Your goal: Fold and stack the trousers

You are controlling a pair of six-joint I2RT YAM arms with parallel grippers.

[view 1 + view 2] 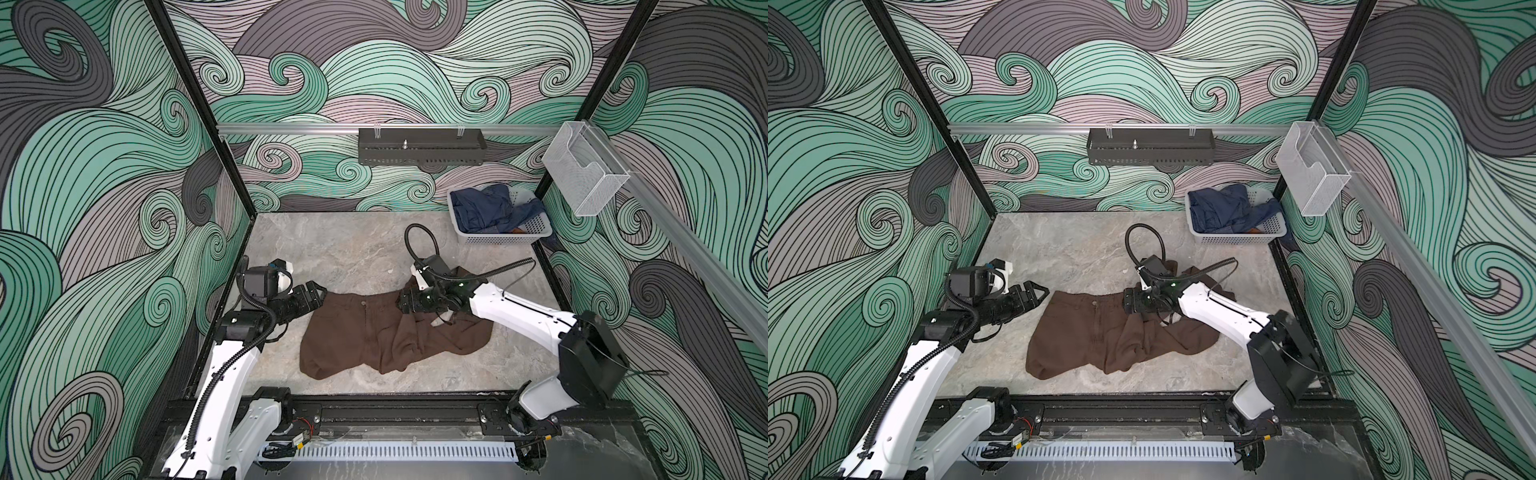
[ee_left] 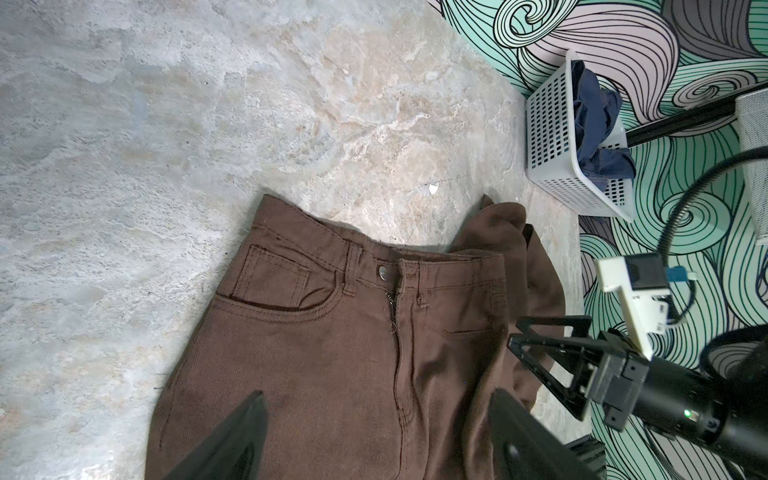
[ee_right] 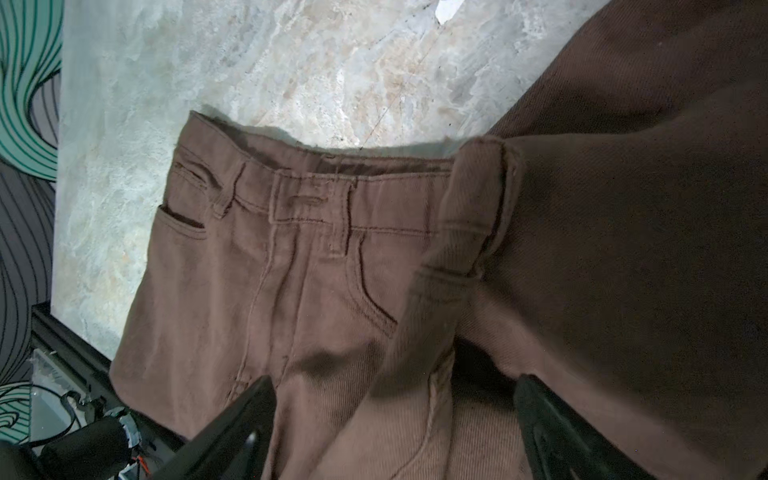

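Note:
The dark brown trousers [image 1: 365, 336] [image 1: 1100, 336] lie bunched at the middle of the table. The waistband, button and fly face up, toward the back [image 2: 332, 332] [image 3: 291, 270]. Folds of the legs are heaped on the right side, partly hidden under my right arm. My left gripper [image 1: 319, 296] [image 1: 1040, 291] hovers at the waistband's left corner, jaws wide apart over the fabric [image 2: 378, 399], with nothing between them. My right gripper [image 1: 402, 305] [image 1: 1126, 304] sits over the waistband's right part, also open [image 3: 395, 380], above rumpled cloth.
A white perforated basket [image 1: 498, 239] [image 1: 1237, 237] [image 2: 552, 137] at the back right holds navy blue garments [image 1: 486, 208]. On the back rail hangs a black shelf [image 1: 419, 151]. A white mesh holder [image 1: 582, 174] hangs on the right rail. Bare marble tabletop [image 1: 332, 249] lies behind the trousers.

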